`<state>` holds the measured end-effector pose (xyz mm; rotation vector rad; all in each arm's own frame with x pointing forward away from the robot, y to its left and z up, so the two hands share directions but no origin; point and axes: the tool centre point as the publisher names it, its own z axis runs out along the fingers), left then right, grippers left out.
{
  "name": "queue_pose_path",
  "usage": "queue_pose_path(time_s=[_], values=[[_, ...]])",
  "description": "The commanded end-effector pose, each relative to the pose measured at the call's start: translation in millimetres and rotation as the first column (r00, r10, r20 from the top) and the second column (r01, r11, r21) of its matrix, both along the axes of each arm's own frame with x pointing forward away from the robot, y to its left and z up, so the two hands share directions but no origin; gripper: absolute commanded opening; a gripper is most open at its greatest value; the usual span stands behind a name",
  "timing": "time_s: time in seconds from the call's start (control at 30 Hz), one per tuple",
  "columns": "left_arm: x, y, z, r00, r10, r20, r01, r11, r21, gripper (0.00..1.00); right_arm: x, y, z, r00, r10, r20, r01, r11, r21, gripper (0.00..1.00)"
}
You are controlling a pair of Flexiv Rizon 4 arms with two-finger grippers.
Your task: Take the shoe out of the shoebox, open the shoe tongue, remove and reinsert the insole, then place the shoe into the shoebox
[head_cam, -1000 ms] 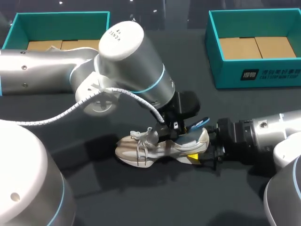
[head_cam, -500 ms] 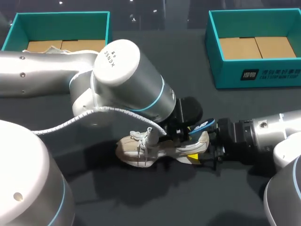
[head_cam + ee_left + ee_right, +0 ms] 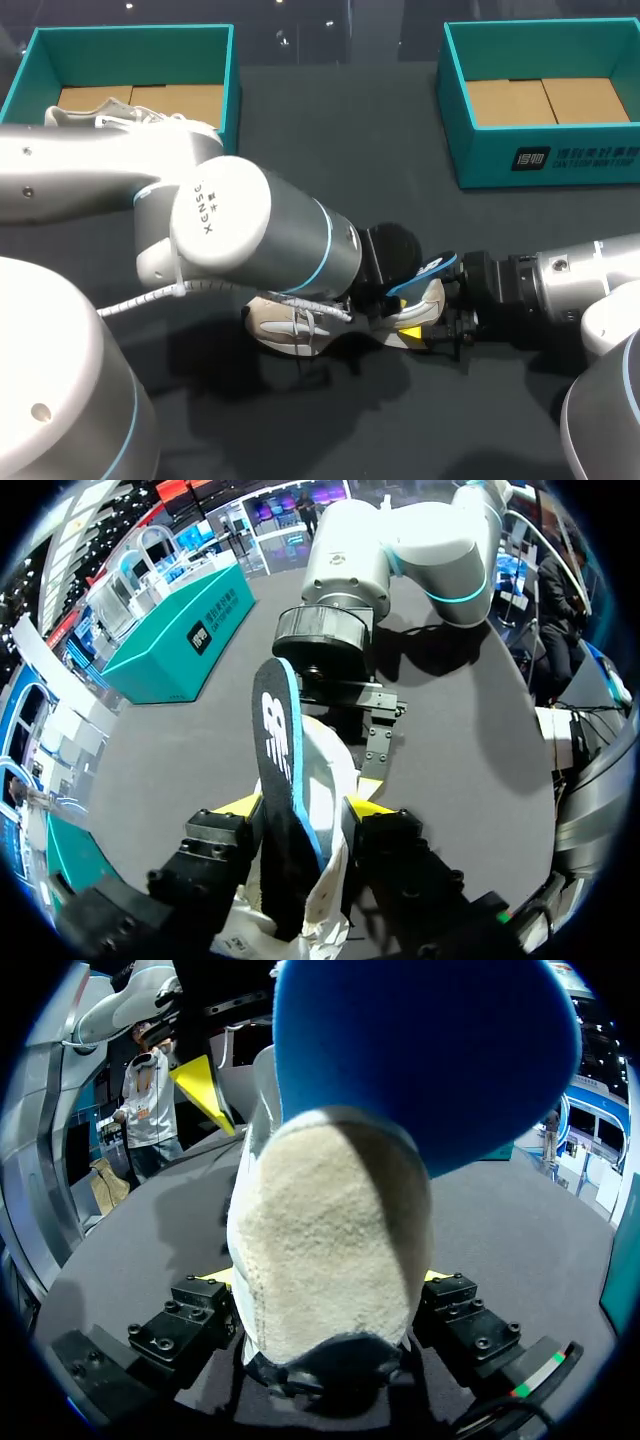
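Note:
A beige shoe (image 3: pixel 290 328) stands on its sole on the dark table, toe to the left. My right gripper (image 3: pixel 425 325) comes in from the right and is shut on its heel (image 3: pixel 330 1260), one finger on each side. A black insole with a blue edge (image 3: pixel 285 770) stands up out of the heel opening, and shows blue (image 3: pixel 422 270) from overhead. My left gripper (image 3: pixel 305 808) hangs over the heel with the insole between its yellow fingertips (image 3: pixel 243 805), which stand open a little off it. The left arm hides the shoe's middle.
A teal shoebox (image 3: pixel 130 35) at the back left holds a second beige shoe (image 3: pixel 130 118). Another teal shoebox (image 3: pixel 545 160) stands at the back right with only cardboard inside. My left arm's bulky wrist (image 3: pixel 250 235) spans the table's middle.
The left gripper's fingers have spread apart, letting go of the insole. The left wrist has swung down and to the left over the shoe. The right arm has kept still.

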<state>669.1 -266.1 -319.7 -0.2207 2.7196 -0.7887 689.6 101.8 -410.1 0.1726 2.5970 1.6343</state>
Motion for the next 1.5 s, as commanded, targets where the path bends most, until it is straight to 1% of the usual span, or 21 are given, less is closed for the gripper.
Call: queue_pose_path(time_s=[0.03, 0.3, 0.6, 1.03, 1.3, 1.33, 1.4, 1.43, 1.5], values=[[1.8, -10, -8, 0.998, 0.053, 0.030, -0.052, 0.998, -0.020, 0.49, 0.5, 1, -3, 1.000, -0.001, -0.001, 0.001, 1.000, -0.005, 0.00], [7.0, -18, -13, 0.991, 0.108, 0.073, -0.104, 0.993, -0.059, 0.49, 0.5, 1, -3, 1.000, -0.001, -0.001, 0.001, 1.000, -0.005, 0.00], [8.0, -16, -16, 0.984, 0.136, 0.115, -0.125, 0.987, -0.098, 0.46, 0.5, 1, -3, 1.000, -0.001, -0.001, 0.001, 1.000, -0.005, 0.00], [20.7, -14, -23, 0.982, 0.156, 0.106, -0.145, 0.984, -0.105, 0.45, 0.5, 1, -3, 1.000, -0.001, -0.001, 0.001, 1.000, -0.005, 0.00], [23.7, -10, -29, 0.982, 0.158, 0.104, -0.147, 0.984, -0.105, 0.41, 0.5, 1, -3, 1.000, -0.001, -0.001, 0.001, 1.000, -0.005, 0.00], [23.5, -10, -29, 0.981, 0.159, 0.108, -0.148, 0.983, -0.105, 0.40, 0.5, 1, -3, 1.000, -0.001, -0.001, 0.001, 1.000, -0.005, 0.00], [23.6, -10, -31, 0.980, 0.162, 0.113, -0.150, 0.983, -0.105, 0.31, 0.5, 1, -3, 1.000, -0.001, -0.001, 0.001, 1.000, -0.005, 0.00], [23.7, -10, -31, 0.980, 0.162, 0.113, -0.151, 0.983, -0.104, 0.24, 0.5, 1, -3, 1.000, -0.001, -0.001, 0.001, 1.000, -0.005, 0.00], [24.4, -10, -31, 0.980, 0.163, 0.113, -0.151, 0.983, -0.105, 0.00, 0.5, 1, -3, 1.000, -0.001, -0.001, 0.001, 1.000, -0.005, 0.00]])
